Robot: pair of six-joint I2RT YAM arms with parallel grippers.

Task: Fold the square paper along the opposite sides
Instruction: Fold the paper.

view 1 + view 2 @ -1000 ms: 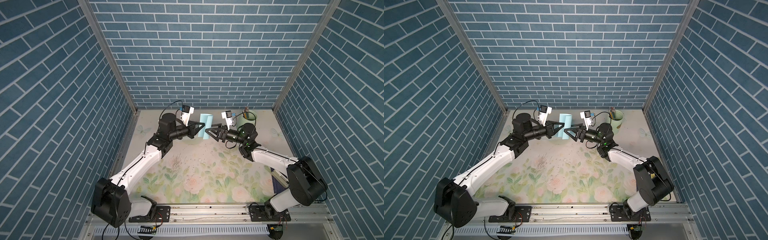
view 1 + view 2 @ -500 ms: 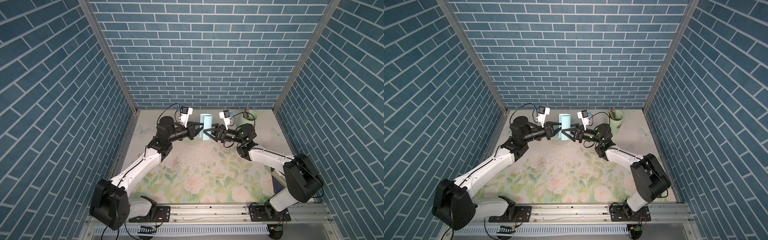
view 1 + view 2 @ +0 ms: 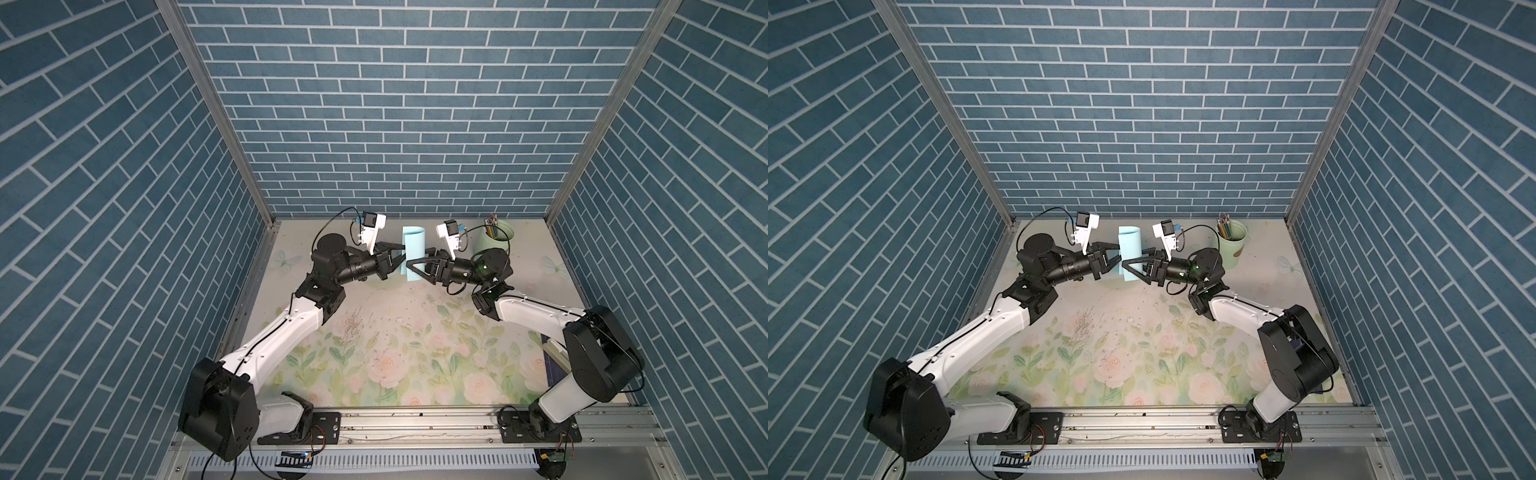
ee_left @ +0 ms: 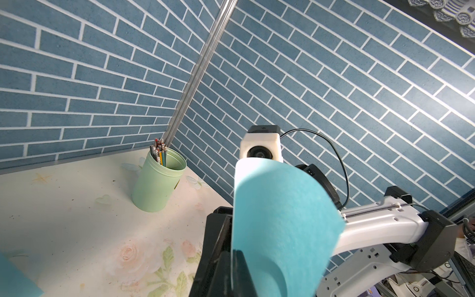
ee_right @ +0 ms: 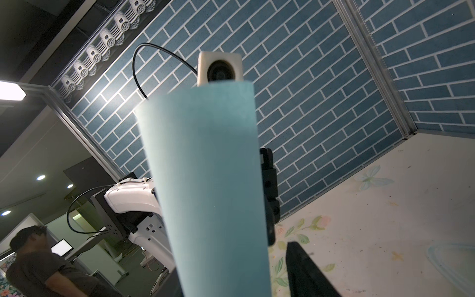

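Blue paper (image 3: 413, 249) stands upright and curled over the back middle of the surface (image 3: 415, 332), between both arms. Can't tell if its bottom edge touches down. Left fingers (image 4: 218, 244) are clamped tight on its side edge about halfway up; the fingertips show at the bottom of the left wrist view. Right fingers (image 5: 305, 272) are partly apart and straddle the sheet: one shows clear of it, the other is hidden behind the paper. Cup (image 3: 496, 241) of pencils sits back right, its base behind the right arm.
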